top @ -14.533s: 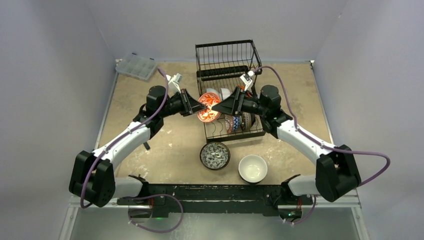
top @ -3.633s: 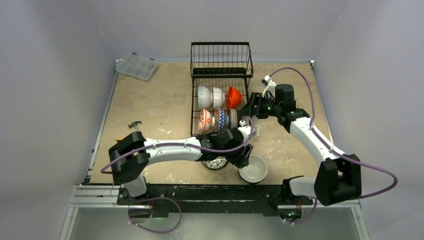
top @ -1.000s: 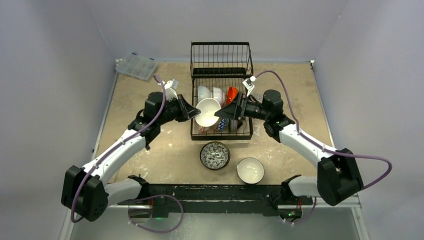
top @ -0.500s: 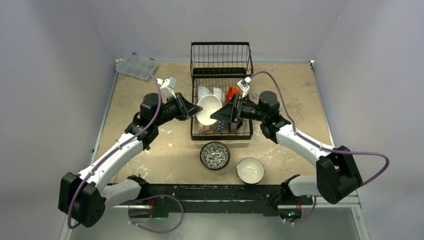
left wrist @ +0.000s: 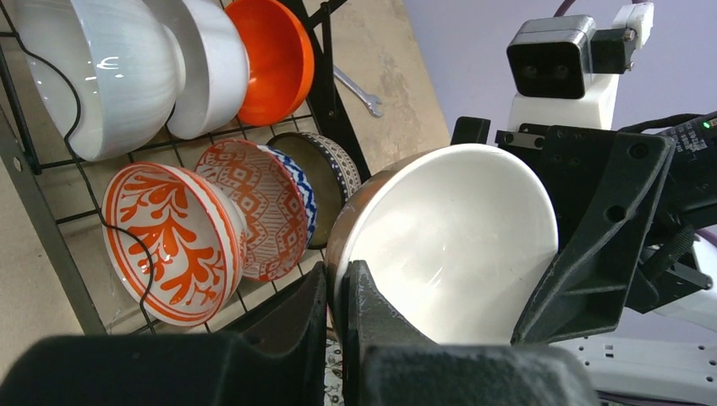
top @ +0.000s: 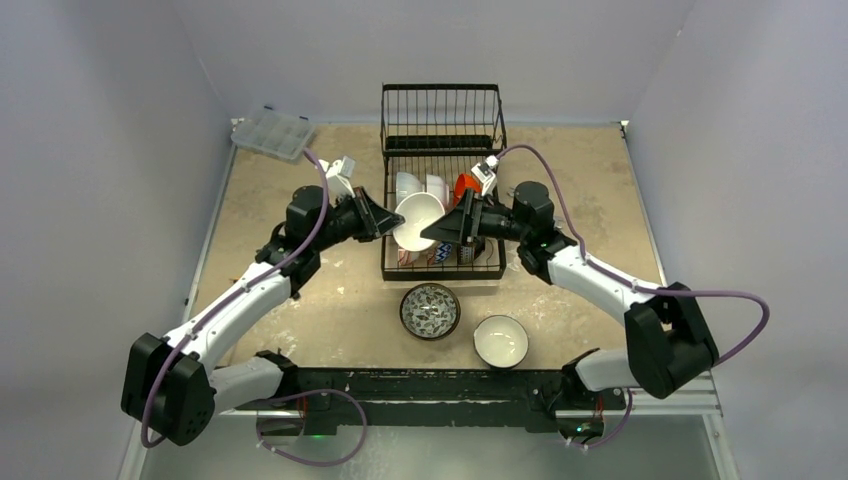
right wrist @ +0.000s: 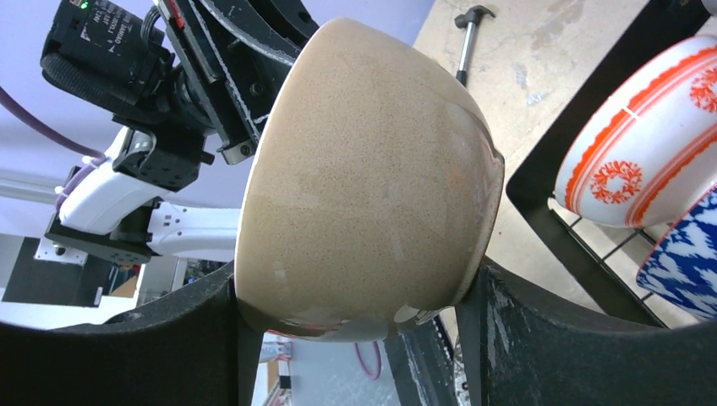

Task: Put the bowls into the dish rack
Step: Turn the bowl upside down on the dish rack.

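Note:
A tan bowl with a white lining hangs tilted above the front of the black wire dish rack, between my two grippers. My left gripper is shut on its rim; the white inside faces the left wrist view. My right gripper has its fingers against both sides of the bowl's tan outside. The rack holds two white bowls, an orange bowl, a red floral bowl and other patterned bowls. A blue-patterned bowl and a white-lined bowl sit on the table.
A clear plastic compartment box lies at the back left corner. A wrench lies on the table beyond the rack. A small hammer lies on the table left of the rack. Walls enclose the table on three sides.
Since one second ago both grippers and the tan bowl have shifted slightly over the rack. The right gripper stays on the bowl's outside. The two table bowls have not moved.

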`<state>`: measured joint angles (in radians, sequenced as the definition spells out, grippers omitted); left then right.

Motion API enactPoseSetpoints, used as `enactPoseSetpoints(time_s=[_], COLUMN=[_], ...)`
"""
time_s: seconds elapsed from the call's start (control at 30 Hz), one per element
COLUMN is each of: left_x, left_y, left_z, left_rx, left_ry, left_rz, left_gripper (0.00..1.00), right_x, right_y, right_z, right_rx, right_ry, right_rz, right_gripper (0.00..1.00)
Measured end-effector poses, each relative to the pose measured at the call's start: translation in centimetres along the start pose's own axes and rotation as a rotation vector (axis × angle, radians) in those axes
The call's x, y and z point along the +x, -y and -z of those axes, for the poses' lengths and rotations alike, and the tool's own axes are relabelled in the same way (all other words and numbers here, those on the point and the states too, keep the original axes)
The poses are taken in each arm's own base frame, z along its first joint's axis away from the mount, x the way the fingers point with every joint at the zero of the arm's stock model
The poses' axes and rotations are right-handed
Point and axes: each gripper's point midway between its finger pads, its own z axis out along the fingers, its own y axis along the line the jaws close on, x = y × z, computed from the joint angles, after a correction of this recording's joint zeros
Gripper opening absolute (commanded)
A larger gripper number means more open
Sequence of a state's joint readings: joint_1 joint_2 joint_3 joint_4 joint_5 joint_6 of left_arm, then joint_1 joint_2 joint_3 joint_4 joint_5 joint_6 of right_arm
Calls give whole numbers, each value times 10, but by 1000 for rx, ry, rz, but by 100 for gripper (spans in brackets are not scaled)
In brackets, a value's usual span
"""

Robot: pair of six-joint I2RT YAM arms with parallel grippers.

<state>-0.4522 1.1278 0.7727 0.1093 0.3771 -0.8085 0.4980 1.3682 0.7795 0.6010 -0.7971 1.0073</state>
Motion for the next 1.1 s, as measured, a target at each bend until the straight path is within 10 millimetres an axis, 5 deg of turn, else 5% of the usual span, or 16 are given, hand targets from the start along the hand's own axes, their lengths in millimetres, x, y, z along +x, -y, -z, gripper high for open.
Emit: enactPoseSetpoints(time_s=[0.13,0.33,0.5,0.73,1.1], left_x=[4,6,5,0,-33], left_y=[-6,-2,1,-4,-68], left_z=[-3,-3,-2,1,32], left_rx=[-14,-3,1,-7,-63], left_ry=[-16,-19,-17,1,86], left_rz=[9,19,34,79,251], left_gripper=[15,68,93,99,99], right_x=[3,7,9,10,-30], right_y=[7,8,14,22,14], right_z=[0,0,1,3,13], right_rx=[23,51,94,134,183], right_ry=[-12,-48,-69,-76,-25], right_rz=[-16,-5,10,13,108], right_gripper=[0,0,0,0,0])
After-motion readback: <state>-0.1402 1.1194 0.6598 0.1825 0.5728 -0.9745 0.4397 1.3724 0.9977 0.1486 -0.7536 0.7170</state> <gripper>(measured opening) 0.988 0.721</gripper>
